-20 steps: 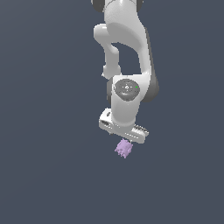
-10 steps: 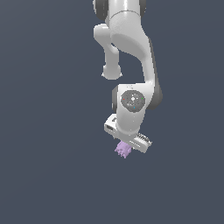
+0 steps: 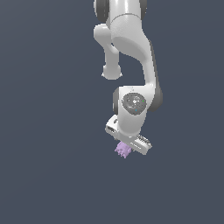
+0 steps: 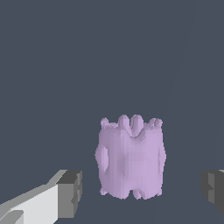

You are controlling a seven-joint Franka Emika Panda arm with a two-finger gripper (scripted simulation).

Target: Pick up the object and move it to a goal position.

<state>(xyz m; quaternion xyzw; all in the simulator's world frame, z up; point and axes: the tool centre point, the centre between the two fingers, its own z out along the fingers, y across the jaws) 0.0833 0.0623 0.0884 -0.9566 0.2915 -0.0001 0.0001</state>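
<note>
The object (image 3: 123, 150) is a small lilac lump with short bumps, resting on the dark grey ground in the exterior view. The white arm reaches straight down over it, and the gripper (image 3: 127, 147) sits right on top of it, hiding its upper part. In the wrist view the object (image 4: 131, 157) stands between the two dark finger pads (image 4: 72, 192), one on each side. A gap shows on both sides, wider on one side than the other. The gripper (image 4: 143, 191) is open around the object and does not touch it.
Plain dark grey ground (image 3: 48, 175) lies all around the arm. No other object, container or edge shows in either view.
The arm has lowered and its wrist has come down over the lilac object. The object itself has stayed in the same spot.
</note>
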